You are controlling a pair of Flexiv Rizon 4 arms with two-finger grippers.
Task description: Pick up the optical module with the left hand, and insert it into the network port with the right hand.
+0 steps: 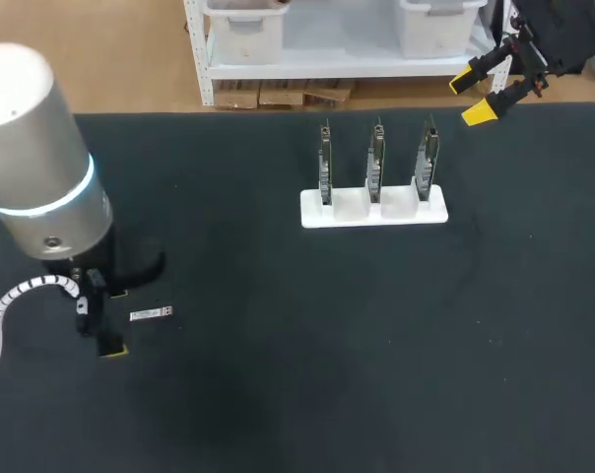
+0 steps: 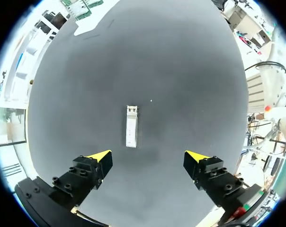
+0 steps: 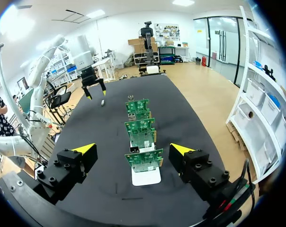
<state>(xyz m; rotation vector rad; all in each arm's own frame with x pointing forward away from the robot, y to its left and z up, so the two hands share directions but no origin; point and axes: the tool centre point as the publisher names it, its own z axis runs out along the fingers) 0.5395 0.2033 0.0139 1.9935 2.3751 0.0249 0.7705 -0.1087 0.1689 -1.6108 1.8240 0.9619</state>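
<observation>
The optical module (image 1: 151, 313) is a small silver bar lying flat on the black table (image 1: 307, 345) at the left. My left gripper (image 1: 114, 321) hovers just beside it, open. In the left wrist view the module (image 2: 131, 126) lies ahead of the left gripper (image 2: 148, 161), slightly toward one finger, touching neither. Three green network cards (image 1: 375, 163) stand upright in a white holder (image 1: 373, 208) at the table's far middle. My right gripper (image 1: 480, 94) hangs open past the far right edge; in its own view the right gripper (image 3: 132, 151) looks along the row of cards (image 3: 144, 160).
The right wrist view shows my left arm's gripper (image 3: 93, 88) far off above the module (image 3: 102, 102). Bare black mat lies between the module and the card holder (image 3: 146, 176).
</observation>
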